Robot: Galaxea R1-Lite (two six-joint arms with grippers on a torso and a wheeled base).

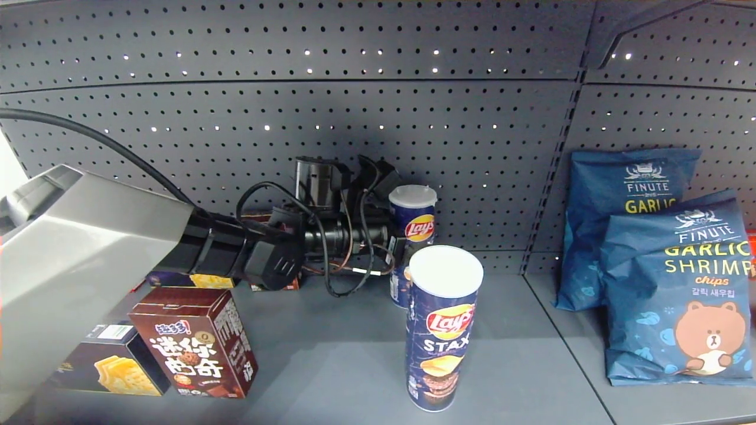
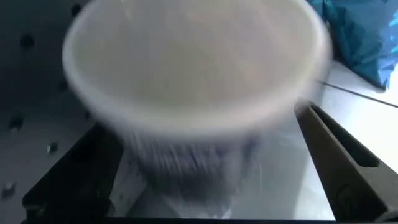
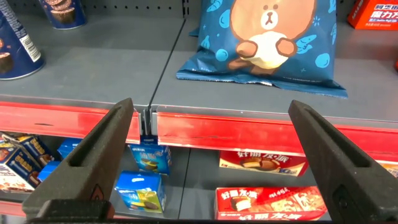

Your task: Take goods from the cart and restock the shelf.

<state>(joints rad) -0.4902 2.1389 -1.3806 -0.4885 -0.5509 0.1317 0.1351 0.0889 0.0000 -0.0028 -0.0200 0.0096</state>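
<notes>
Two tall blue chip cans stand on the grey shelf [image 1: 331, 360]. The rear can [image 1: 413, 219] is upright near the pegboard, and my left gripper [image 1: 394, 239] is at its side. In the left wrist view that can [image 2: 193, 81] sits blurred between the gripper's [image 2: 199, 124] spread fingers [image 2: 339, 168], with a gap showing beside its body. The front can [image 1: 443, 330] stands free, closer to the shelf edge. My right gripper [image 3: 211, 106] is open with nothing in it, in front of the shelf's red price rail [image 3: 217, 127].
Two blue shrimp chip bags [image 1: 673, 295] lean at the right; one shows in the right wrist view [image 3: 267, 37]. A brown cookie box [image 1: 195, 342] and a dark cracker box [image 1: 112, 366] stand at the left. Boxed snacks [image 3: 267, 165] fill the lower shelf.
</notes>
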